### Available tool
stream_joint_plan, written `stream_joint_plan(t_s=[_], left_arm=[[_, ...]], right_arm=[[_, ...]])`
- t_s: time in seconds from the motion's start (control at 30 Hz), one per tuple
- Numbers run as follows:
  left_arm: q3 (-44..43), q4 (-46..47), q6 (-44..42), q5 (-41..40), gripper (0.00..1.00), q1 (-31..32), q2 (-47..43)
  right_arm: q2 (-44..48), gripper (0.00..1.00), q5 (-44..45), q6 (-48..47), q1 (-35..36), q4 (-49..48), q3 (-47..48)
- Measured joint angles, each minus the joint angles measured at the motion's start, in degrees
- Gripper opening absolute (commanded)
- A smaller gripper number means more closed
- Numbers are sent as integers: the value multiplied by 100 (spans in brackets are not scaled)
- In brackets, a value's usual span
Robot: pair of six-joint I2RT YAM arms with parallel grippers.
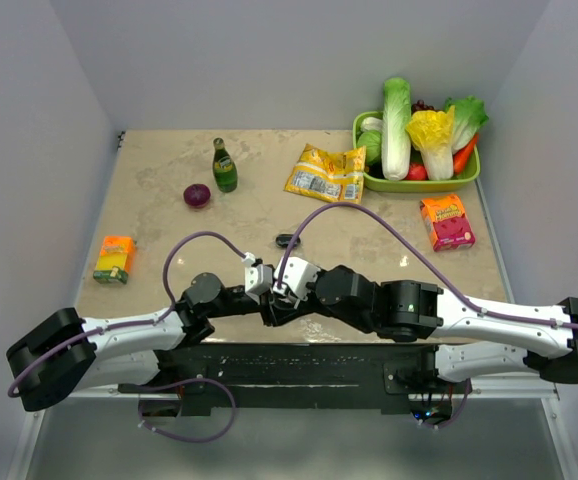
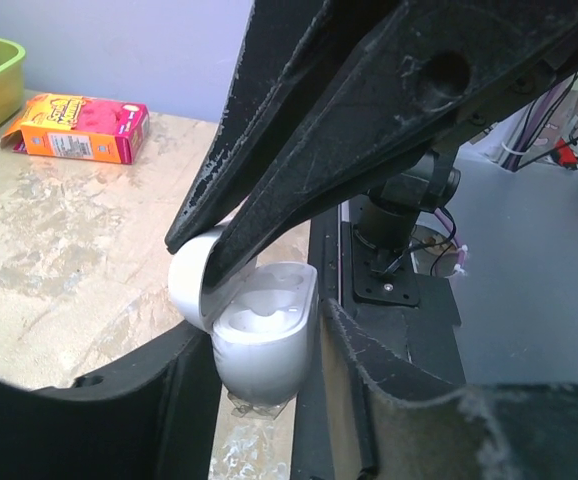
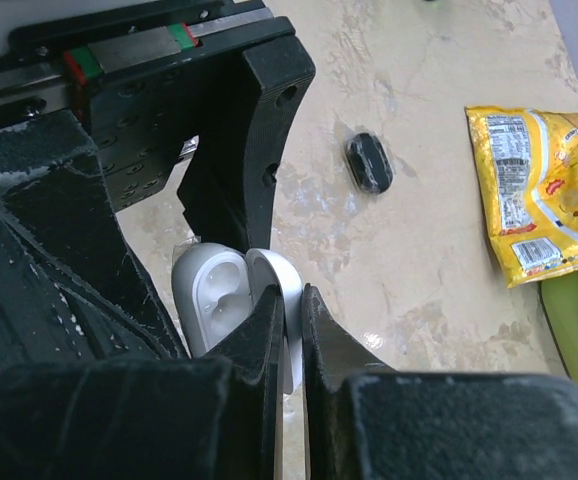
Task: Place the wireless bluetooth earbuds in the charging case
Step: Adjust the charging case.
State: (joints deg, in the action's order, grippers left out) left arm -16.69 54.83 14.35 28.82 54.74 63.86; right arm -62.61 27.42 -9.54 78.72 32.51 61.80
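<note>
- Top external view: a beige marbled table stands between plain pale walls, with the arms' black base plate along its near edge.
- On the far side are a green bottle, a red onion, a yellow snack bag and a green tray of vegetables. A pink-and-orange box sits to the right, an orange carton to the left, and a small black object near the middle.
- From above, the two wrists meet close to the front edge and hide what lies between them.
- The left wrist view shows it: the charging case is held open in the air near the table's front edge, its body between the fingers of the left gripper.
- The right wrist view shows the right gripper pinched tight on the rim of the raised lid, with the white wells facing the camera.
- In both wrist views the earbuds cannot be told apart from the white wells.
</note>
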Motion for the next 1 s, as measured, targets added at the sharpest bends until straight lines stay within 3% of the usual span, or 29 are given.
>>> stream_joint_plan(t_s=[0.23, 0.67, 1.0], left_arm=[[0, 39, 11, -61, 57, 2, 0], [0, 315, 278, -72, 47, -7, 188], [0, 494, 466, -70, 55, -101, 251]], right_arm=[[0, 0, 9, 9, 0, 0, 0], [103, 0, 190, 9, 15, -85, -4], [103, 0, 236, 9, 79, -87, -11]])
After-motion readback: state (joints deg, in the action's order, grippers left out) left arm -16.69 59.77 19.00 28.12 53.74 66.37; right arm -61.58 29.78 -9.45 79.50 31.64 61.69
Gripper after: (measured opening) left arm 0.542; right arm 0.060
